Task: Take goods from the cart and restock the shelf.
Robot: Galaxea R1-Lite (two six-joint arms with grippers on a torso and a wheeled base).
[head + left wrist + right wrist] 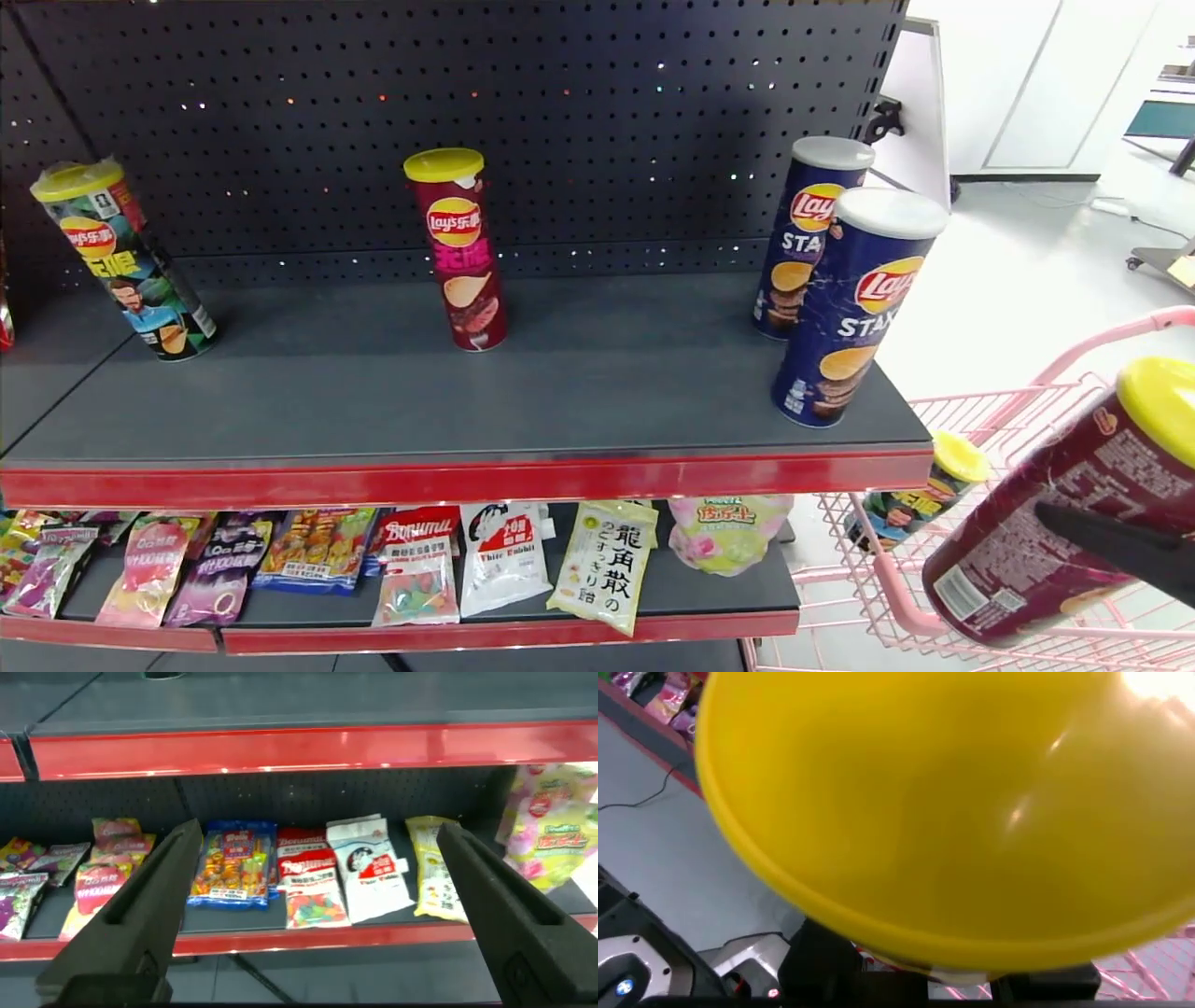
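My right gripper [1120, 551] is shut on a maroon chips can [1027, 532] with a yellow lid [952, 812], held tilted over the pink cart [887, 579] at the lower right, below the level of the upper shelf [467, 401]. A second yellow-lidded can [920, 499] lies in the cart. A matching maroon can [462, 252] stands upright mid-shelf. My left gripper [318, 924] is open with nothing between its fingers and faces the lower shelf of snack bags [308, 873].
Two blue cans [854, 308] stand at the upper shelf's right end, one behind the other. A green-and-yellow can [121, 257] stands at the left. Bare shelf lies between the cans. A red lip [467, 481] edges the shelf front. Snack bags [504, 555] line the lower shelf.
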